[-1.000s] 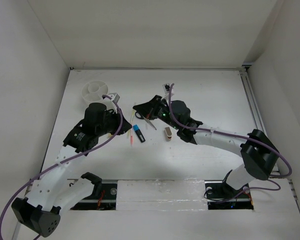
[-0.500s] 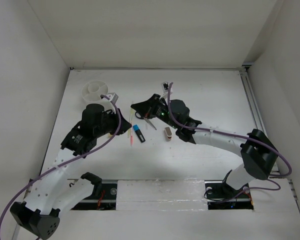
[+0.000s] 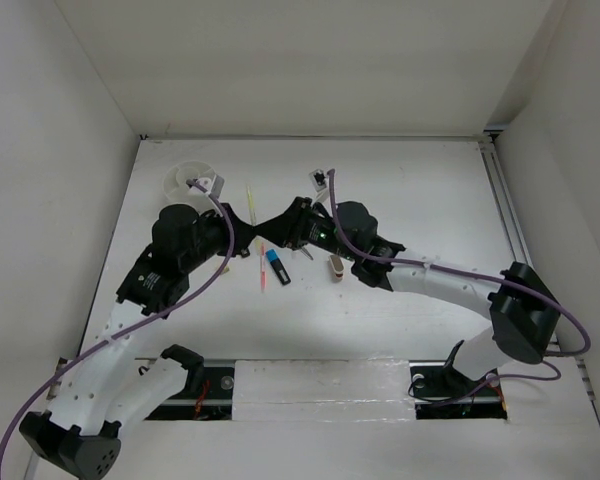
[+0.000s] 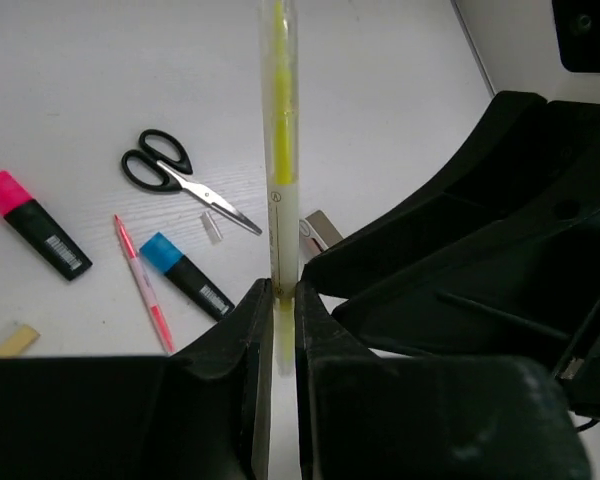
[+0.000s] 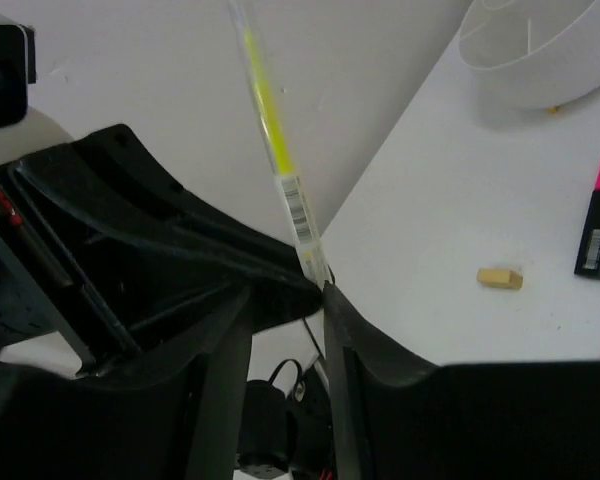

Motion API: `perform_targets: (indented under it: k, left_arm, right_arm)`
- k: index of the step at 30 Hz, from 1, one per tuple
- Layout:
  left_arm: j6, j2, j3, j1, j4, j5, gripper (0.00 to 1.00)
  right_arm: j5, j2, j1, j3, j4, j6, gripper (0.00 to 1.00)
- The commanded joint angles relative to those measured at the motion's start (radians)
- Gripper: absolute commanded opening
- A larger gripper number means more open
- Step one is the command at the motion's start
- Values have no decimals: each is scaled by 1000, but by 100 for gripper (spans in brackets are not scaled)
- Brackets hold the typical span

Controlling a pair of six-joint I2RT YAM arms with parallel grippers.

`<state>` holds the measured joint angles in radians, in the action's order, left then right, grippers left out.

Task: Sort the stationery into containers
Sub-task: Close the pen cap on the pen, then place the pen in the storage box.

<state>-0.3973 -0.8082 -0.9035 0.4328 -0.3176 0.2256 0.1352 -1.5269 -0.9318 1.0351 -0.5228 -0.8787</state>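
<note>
- Left gripper [image 4: 280, 295] clamped on yellow pencil [image 4: 280, 150], clear of table [image 3: 430, 200].
- Right gripper [image 5: 286, 292] jaws apart, straddling the pencil's lower end.
- Top view: tub [image 3: 185, 180] at yellow pencil's 10 o'clock; blue highlighter [image 3: 277, 267] and pink pencil [image 3: 263, 262] at 5 o'clock.

Even, diffuse white light is falling from overhead, washing out the white counter [image 3: 430, 190] around the round white plastic tub [image 3: 187, 180], whose rim is nearly merging with the surface. Right of the tub, only faint, soft shadows are lying under the black arms [image 3: 180, 250]. In the left wrist view the thin yellow pencil [image 4: 280, 150] is showing crisp while the black jaws nearest the lens are blurring. In the right wrist view a soft grey shadow is sitting below the tub.
</note>
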Motion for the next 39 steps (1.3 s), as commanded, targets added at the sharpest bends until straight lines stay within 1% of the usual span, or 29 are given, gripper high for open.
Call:
perform_targets:
  k: [1, 3, 4, 6, 7, 10, 13, 14, 15, 16, 17, 18, 19, 21, 22, 24, 25, 26, 27, 28, 29, 32, 33, 34, 37, 39]
  left_arm:
    - [11, 6, -28, -3, 146, -35, 0]
    - [11, 6, -28, -3, 137, -35, 0]
    - [2, -3, -28, -3, 137, -55, 0]
    - [2, -3, -28, -3, 137, -68, 0]
    - [2, -12, -28, -3, 137, -68, 0]
    - [-20, -35, -38, -3, 127, -149, 0]
    - [-47, -80, -78, -3, 118, -288, 0]
    - [-63, -95, -110, -3, 108, -345, 0]
    - [-75, -130, -127, -3, 107, -468, 0]
    - [-137, -153, -149, -3, 89, -547, 0]
    - [-162, -179, -173, -3, 78, -621, 0]
    - [-163, -231, -219, -3, 78, -726, 0]
    - [-163, -259, -239, -3, 89, -773, 0]
    - [-120, -308, -282, -12, 141, -859, 0]
    - [-88, -360, -293, -12, 165, -926, 0]
    - [4, -405, -293, -12, 283, -951, 0]
    - [76, -445, -302, -29, 319, -954, 0]
    - [106, -462, -302, -51, 342, -904, 0]
    - [145, -477, -302, -81, 412, -832, 0]
    - [155, -489, -311, -113, 426, -786, 0]
    - [164, -515, -311, -176, 446, -705, 0]
    - [202, -548, -284, -274, 567, -553, 0]
    - [271, -548, -269, -275, 615, -543, 0]
    - [305, -565, -256, -275, 693, -543, 0]
    - [397, -609, -245, -275, 761, -474, 0]
    - [437, -650, -245, -275, 776, -444, 0]
  right_arm:
    - [109, 66, -2, 17, 20, 7, 41]
    - [109, 80, 20, 17, 10, 7, 45]
    - [109, 95, 21, 17, 10, 7, 51]
    - [109, 115, 46, 7, 10, 7, 56]
    - [109, 140, 56, -10, 10, 7, 62]
    - [109, 206, 108, -64, 10, 17, 64]
    - [89, 279, 168, -121, 10, 52, 66]
    - [89, 336, 178, -159, 10, 64, 67]
    - [74, 364, 188, -177, 20, 96, 67]
    - [54, 391, 188, -191, 29, 118, 68]
    - [41, 440, 188, -202, 43, 139, 70]
    - [41, 461, 188, -217, 73, 180, 70]
    - [29, 479, 188, -218, 82, 193, 70]
    - [29, 528, 188, -247, 105, 228, 71]
    - [29, 543, 188, -247, 127, 228, 71]
    - [29, 589, 188, -280, 138, 244, 71]
    - [29, 603, 188, -290, 147, 268, 73]
    - [41, 619, 188, -290, 162, 268, 73]
    - [41, 631, 179, -306, 162, 282, 73]
    - [41, 654, 179, -325, 176, 282, 73]
    - [41, 663, 179, -325, 188, 293, 73]
    - [52, 697, 179, -360, 199, 302, 73]
    - [52, 697, 179, -374, 208, 302, 73]
    - [52, 709, 179, -374, 217, 302, 73]
    - [52, 722, 179, -397, 248, 314, 73]
    - [43, 732, 179, -408, 270, 325, 73]
